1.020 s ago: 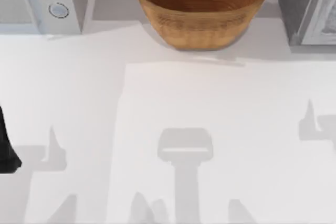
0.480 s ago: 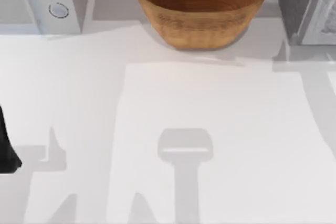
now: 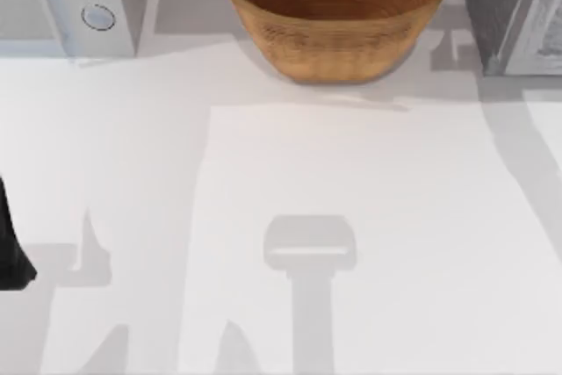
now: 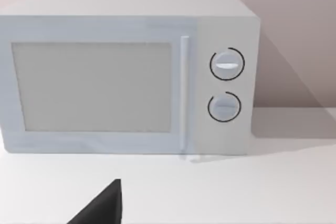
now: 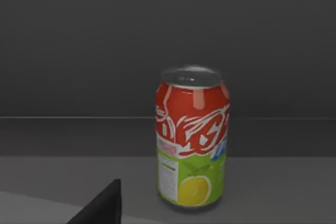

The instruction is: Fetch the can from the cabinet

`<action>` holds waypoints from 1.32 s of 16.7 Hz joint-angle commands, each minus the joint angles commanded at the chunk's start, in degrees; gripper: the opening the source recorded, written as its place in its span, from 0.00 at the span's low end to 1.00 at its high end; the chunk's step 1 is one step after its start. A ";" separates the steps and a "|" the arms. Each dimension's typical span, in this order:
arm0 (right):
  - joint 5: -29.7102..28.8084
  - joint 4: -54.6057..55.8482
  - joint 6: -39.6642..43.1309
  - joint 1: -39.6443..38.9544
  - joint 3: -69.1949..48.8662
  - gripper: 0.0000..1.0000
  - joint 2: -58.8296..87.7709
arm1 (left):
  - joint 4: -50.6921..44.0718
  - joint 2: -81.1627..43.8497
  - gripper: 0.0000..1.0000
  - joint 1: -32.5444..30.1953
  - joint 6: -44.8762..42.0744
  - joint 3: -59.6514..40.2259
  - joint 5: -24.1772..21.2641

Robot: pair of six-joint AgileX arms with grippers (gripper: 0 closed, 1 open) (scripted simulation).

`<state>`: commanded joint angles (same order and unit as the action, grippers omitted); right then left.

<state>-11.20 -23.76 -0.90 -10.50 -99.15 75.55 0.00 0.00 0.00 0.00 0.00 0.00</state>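
Observation:
The can [image 5: 192,135] is red on top and green below, with a yellow citrus picture. It stands upright on the dark floor of the cabinet [image 5: 157,35], straight ahead in the right wrist view. A black part of my right gripper [image 5: 101,207] juts in at the picture's lower edge, short of the can and apart from it. From above, the cabinet [image 3: 514,15] is the grey box at the back right corner. My left gripper [image 4: 100,208] is parked at the table's left edge, facing the microwave.
A white microwave [image 3: 70,2] with two dials stands at the back left. A brown woven basket [image 3: 338,10] sits at the back middle, just left of the cabinet. The white table [image 3: 290,173] lies in front of them.
The right arm's shadow has slid across the table from the right edge to the back right, up to the cabinet. The left arm has not moved.

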 joint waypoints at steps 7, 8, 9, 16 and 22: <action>-0.29 0.89 0.02 -0.08 -0.14 1.00 0.86 | 0.00 0.00 1.00 0.00 0.00 0.00 0.00; -0.62 2.05 0.05 -0.38 0.28 1.00 1.55 | 0.00 0.00 1.00 0.00 0.00 0.00 0.00; -1.04 3.48 0.08 -0.75 0.81 1.00 2.40 | 0.00 0.00 1.00 0.00 0.00 0.00 0.00; -2.71 9.31 0.21 -2.28 2.95 1.00 5.86 | 0.00 0.00 1.00 0.00 0.00 0.00 0.00; -1.67 9.35 0.20 -1.17 -2.39 1.00 11.25 | 0.00 0.00 1.00 0.00 0.00 0.00 0.00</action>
<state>-12.87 -14.40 -0.70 -11.67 -101.55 86.80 0.00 0.00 0.00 0.00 0.00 0.00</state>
